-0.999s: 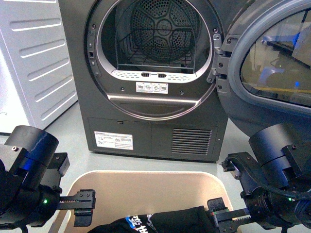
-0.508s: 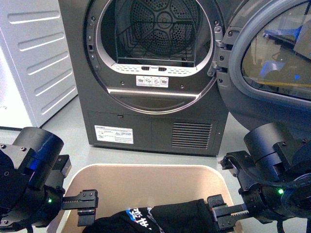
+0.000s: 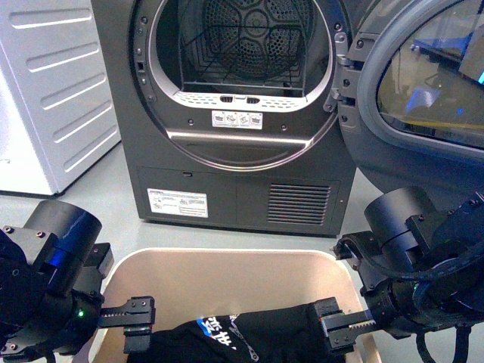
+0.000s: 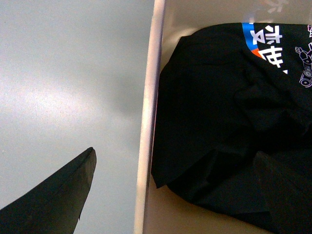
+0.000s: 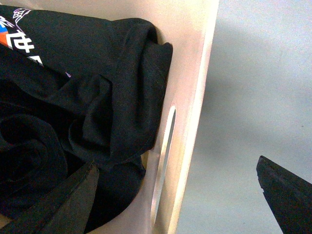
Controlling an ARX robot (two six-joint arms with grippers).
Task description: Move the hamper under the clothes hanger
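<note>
The hamper [image 3: 227, 255] is a beige tub at the bottom of the front view, with a black printed garment [image 3: 242, 333] lying in it. My left gripper [image 3: 136, 324] is open astride the hamper's left wall. In the left wrist view [image 4: 175, 151], one finger is outside the rim [image 4: 148, 112] and the other is over the garment [image 4: 219, 112]. My right gripper [image 3: 336, 329] is open astride the right wall. In the right wrist view [image 5: 176, 163] it straddles the slot handle [image 5: 165, 146]. The clothes hanger is out of view.
A dark grey dryer [image 3: 234, 197] stands just beyond the hamper. Its round door [image 3: 423, 91] is swung open to the right. A white appliance [image 3: 45, 91] stands at the left. Grey floor [image 3: 113, 219] lies between them.
The dryer now sits higher in the front view, and more of the hamper and garment shows. Both grippers stay open astride the hamper's walls.
</note>
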